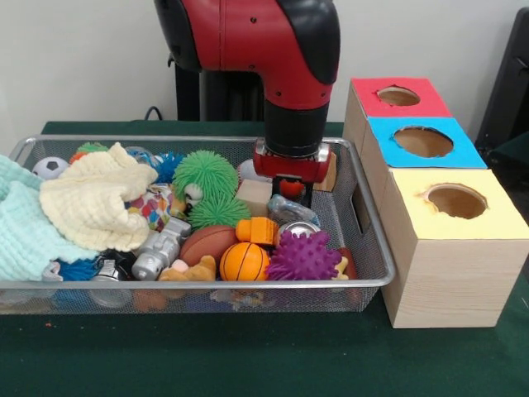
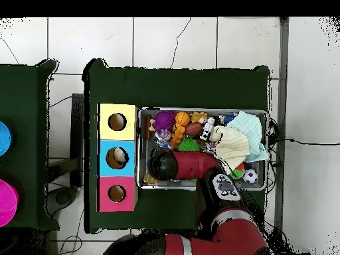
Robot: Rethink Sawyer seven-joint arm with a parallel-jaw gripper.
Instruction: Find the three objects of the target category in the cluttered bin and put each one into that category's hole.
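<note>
Bin (image 1: 376, 282) packed nearly wall to wall. Left half blocked by a cream cloth (image 1: 95, 203) heaped over a mint cloth (image 1: 25, 227), the tallest pile. Centre crowded: green spiky ball (image 1: 205, 176), basketball (image 1: 244, 261), purple spiky ball (image 1: 303, 256), the last two touching. Pincer (image 1: 291, 188) sits low at the right-centre, wooden block (image 1: 254, 197) just beside it. Only bare mesh: narrow strip along the right wall. Three boxes (image 1: 450, 248) stand tight against that wall; green surface (image 1: 248, 356) in front is open.
</note>
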